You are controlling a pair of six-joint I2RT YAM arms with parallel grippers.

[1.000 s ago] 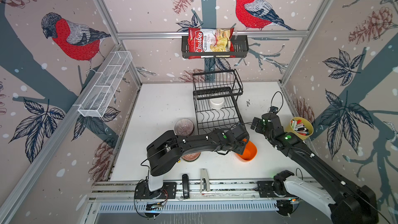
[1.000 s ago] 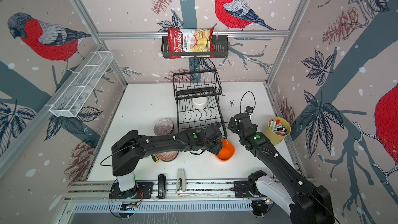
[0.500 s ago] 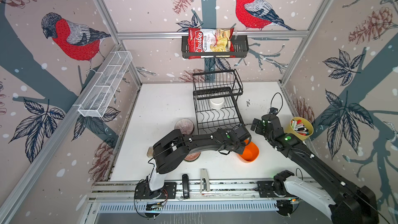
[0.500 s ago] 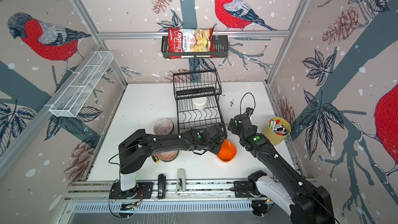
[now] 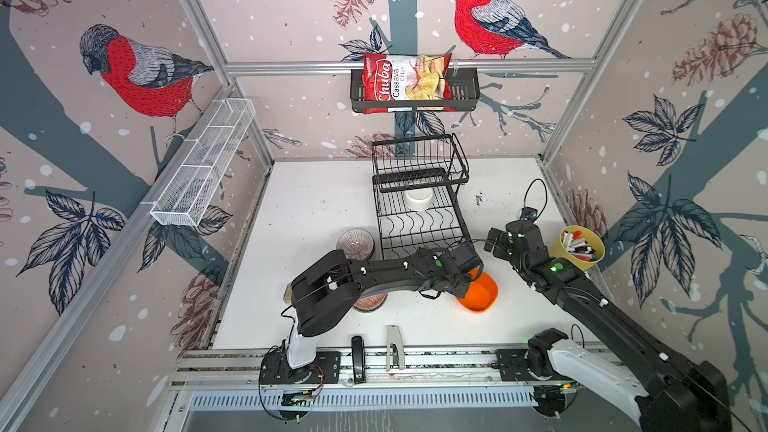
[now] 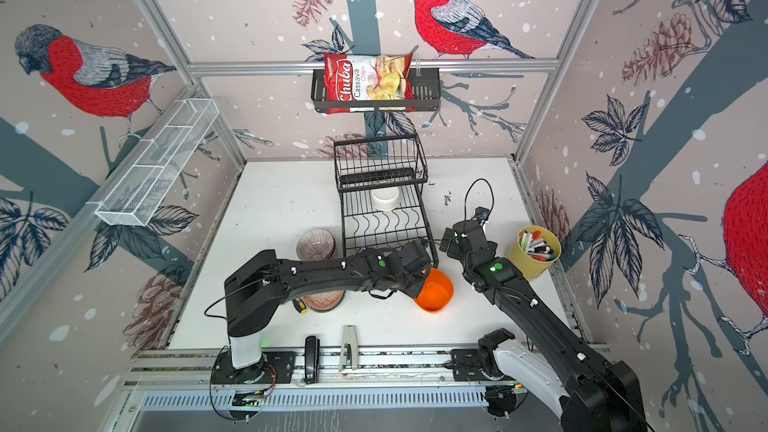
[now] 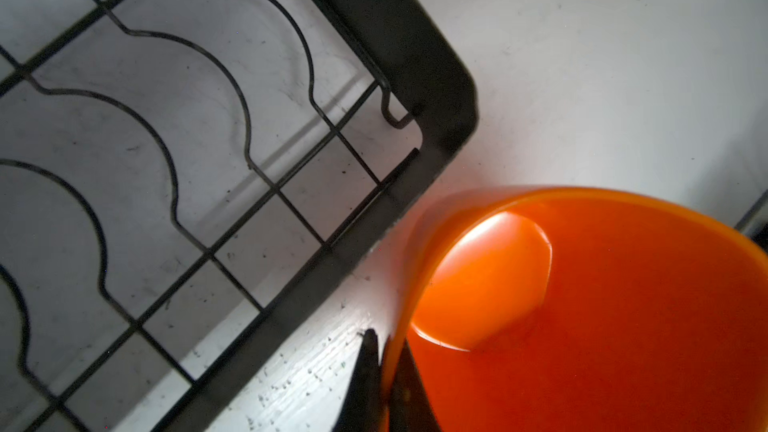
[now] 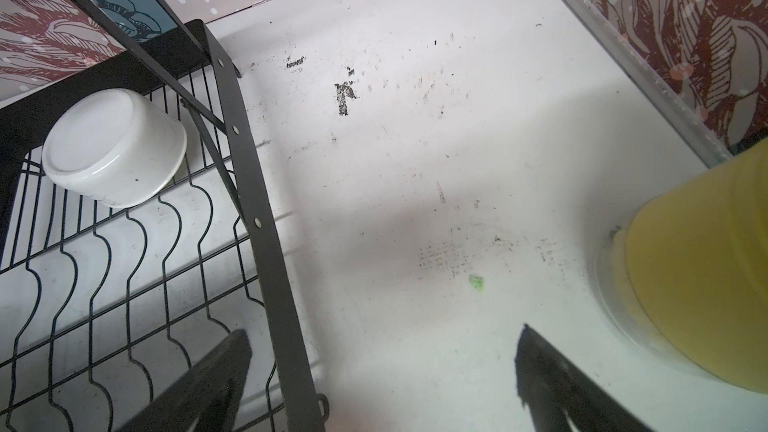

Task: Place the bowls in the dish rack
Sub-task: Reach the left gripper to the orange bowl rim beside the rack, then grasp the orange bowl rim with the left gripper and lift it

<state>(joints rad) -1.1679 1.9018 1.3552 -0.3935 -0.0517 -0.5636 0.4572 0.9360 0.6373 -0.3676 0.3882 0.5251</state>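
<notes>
Beside a corner of the dish rack point(image 7: 395, 35), my left gripper point(image 7: 384, 376) pinches the rim of the orange bowl point(image 7: 602, 305), tilting it, likely for the rack's slots. My right gripper point(image 8: 382, 334) hangs spread, clear of it.

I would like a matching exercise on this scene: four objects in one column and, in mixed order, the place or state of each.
Things:
1. plain orange round bowl
2. plain white round bowl
3. mauve striped round bowl
4. yellow cup of markers

Places:
A. on the lower tray of the black wire dish rack
B. rim pinched in the left tool
C. on the white table, left of the rack
D. at the table's right edge

Pairs: 1-B, 2-A, 3-C, 4-D
</notes>
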